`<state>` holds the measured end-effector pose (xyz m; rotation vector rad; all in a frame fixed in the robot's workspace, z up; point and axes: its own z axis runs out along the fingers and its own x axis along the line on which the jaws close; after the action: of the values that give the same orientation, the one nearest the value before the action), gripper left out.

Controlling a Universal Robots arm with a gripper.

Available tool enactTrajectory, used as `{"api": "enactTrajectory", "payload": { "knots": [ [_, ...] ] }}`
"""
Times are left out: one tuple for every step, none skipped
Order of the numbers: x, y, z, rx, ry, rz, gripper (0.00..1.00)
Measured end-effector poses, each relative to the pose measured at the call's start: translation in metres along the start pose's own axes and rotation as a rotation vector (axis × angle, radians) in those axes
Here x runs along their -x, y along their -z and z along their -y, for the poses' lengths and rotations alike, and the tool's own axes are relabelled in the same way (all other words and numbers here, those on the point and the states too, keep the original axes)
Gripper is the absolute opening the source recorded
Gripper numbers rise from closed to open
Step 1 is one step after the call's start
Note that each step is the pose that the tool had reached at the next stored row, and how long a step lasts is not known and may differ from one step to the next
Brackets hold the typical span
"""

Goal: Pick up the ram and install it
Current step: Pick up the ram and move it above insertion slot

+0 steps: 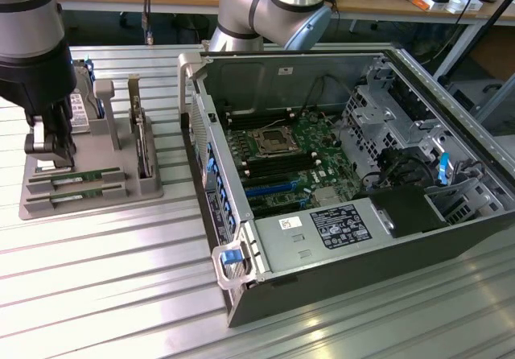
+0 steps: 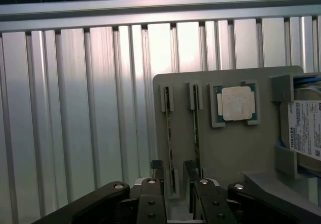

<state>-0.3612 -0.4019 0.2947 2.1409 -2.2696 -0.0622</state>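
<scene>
Surface: ribbed aluminium table (image 1: 96, 278), with benches and cables behind it. On the table sit a grey tray (image 1: 145, 188) and, well apart from the jaws, an open computer case (image 1: 362, 270) with its motherboard (image 1: 282, 158) exposed.

Arm (image 1: 28, 37): it hangs over the end of the tray at the exterior view's left, with the jaws pointing down at the tray.

Jaws: open. In the wrist view the two fingers (image 2: 189, 170) stand apart, and bare tray shows between each finger and the stick that runs through the gap. I see no contact. I cannot tell how far above the tray the fingertips are.

Ram (image 2: 169, 128): it lies on edge in its slot in the tray, between the jaws. Its near end is in the gap and the rest runs straight ahead of the jaws. It is seated in the tray and is not gripped.

Second stick (image 2: 196, 128): it is parallel to the ram in the next slot, just outside one jaw.

Other items:
- The processor chip (image 2: 238, 103) lies flat in a square pocket of the tray, further out on the same side as the second stick and ahead of the jaws.
- The hard drive (image 2: 306, 128), with a pale label, is beyond the chip at the far side of the tray from the jaws.
- A card (image 1: 138, 138) stands upright in the tray, on the side of the jaws nearer the case.
</scene>
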Motion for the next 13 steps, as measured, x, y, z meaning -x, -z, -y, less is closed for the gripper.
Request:
{"api": "enactTrajectory", "payload": {
  "knots": [
    [0.0, -0.0003, 0.0, 0.0, 0.0, 0.0, 0.3],
    [0.0, -0.0006, 0.0, 0.0001, 0.0, 0.0, 0.3],
    [0.0, -0.0008, 0.0, 0.0001, 0.0, 0.0, 0.3],
    [0.0, -0.0011, 0.0, 0.0001, 0.0, 0.0, 0.3],
    [0.0, -0.0014, 0.0001, 0.0, 0.0, 0.0, 0.3],
    [0.0, -0.0016, 0.0001, 0.0001, 0.0, 0.0, 0.3],
    [0.0, -0.0019, 0.0001, 0.0, 0.0, 0.0, 0.3],
    [0.0, -0.0021, 0.0001, 0.0001, 0.0, 0.0, 0.3],
    [0.0, -0.0022, 0.0001, 0.0001, 0.0, 0.0, 0.3],
    [0.0, -0.0025, 0.0001, 0.0001, 0.0, 0.0, 0.3],
    [0.0, -0.0027, 0.0001, 0.0, 0.0, 0.0, 0.3],
    [0.0, -0.003, 0.0001, 0.0, 0.0, 0.0, 0.3],
    [0.0, -0.0035, 0.0002, 0.0, 0.0, 0.0, 0.3]
  ]
}}
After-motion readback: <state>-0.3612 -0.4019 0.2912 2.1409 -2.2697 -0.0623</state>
